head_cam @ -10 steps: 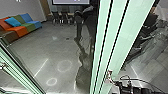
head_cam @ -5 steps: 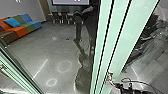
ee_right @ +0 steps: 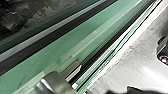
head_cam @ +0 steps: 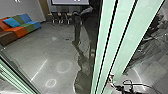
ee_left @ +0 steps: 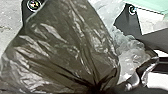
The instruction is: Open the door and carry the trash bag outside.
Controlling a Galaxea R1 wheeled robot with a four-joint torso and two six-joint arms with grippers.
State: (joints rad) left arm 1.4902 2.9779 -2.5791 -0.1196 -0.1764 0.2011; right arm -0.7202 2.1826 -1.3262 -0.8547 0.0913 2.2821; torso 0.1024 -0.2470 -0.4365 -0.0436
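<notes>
Trash bag [ee_left: 60,47], dark and see-through, is at the left wrist: creased body fans out from a tight gathered neck [ee_left: 97,86], long axis running neck to wide part; can't tell which way that points in the room. Clear crumpled plastic [ee_left: 128,53] just beside it. Left gripper: can't tell if spread or pressed together. Glass door [head_cam: 122,42], green edges, long axis slanting in head view from upper right to lower middle. Right gripper [head_cam: 120,88] near its lower end, state can't be told. Colorful sofa [head_cam: 18,28] by the floor's far left edge.
</notes>
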